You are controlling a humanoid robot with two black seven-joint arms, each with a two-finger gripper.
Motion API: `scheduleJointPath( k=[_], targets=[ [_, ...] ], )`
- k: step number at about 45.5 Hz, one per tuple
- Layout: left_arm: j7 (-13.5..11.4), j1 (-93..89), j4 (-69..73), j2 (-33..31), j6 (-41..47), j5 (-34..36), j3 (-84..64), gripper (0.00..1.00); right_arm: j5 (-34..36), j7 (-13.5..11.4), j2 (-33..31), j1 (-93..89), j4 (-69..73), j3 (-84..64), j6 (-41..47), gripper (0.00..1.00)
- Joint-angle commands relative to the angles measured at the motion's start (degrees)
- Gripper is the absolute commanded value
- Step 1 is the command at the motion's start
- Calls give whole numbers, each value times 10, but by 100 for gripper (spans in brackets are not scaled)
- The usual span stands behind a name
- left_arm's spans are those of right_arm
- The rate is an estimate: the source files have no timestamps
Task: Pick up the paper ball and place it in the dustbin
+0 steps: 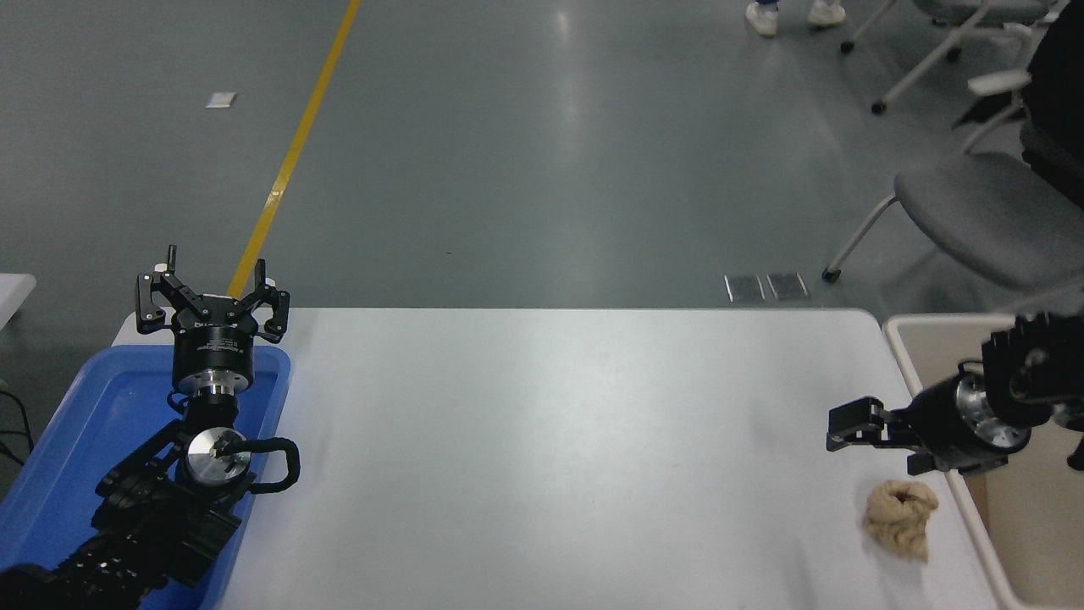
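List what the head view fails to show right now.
- Dustbin: inside and far side cut off by the right edge.
- Right gripper: finger opening unclear, seen side-on.
- Right arm: mostly past the right edge.
- Paper ball: underside hidden by itself.
- Person: only shoes at the top edge.

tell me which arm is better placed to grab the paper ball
Right. The right gripper hangs just beyond the paper ball, beside the dustbin. The left gripper sits across the table over the blue tray.
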Motion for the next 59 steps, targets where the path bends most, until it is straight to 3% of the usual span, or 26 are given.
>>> scheduleJointPath(
  k=[1, 29, 38, 51, 56, 59],
  targets=[
    [0, 0, 0, 0, 0, 0, 0, 99, -9, -1, -14, -133, -103, 38, -25, 100],
    [0, 0, 0, 0, 0, -1, 0, 99, 0, -2, -13, -180, -159, 100, -33, 100],
    [0, 0, 0, 0, 0, -1, 0, 99, 41, -2, -10, -187, -158, 108, -32, 100],
    [0, 0, 0, 0, 0, -1, 0, 99, 45, -2, 1, -219, -156, 117, -32, 100],
    [0, 0, 0, 0, 0, -1, 0, 99, 45, -1, 2, -223, -159, 129, -42, 95],
    [0, 0, 0, 0, 0, -1, 0, 99, 45, -1, 2, -223, -159, 138, -44, 82]
  ],
)
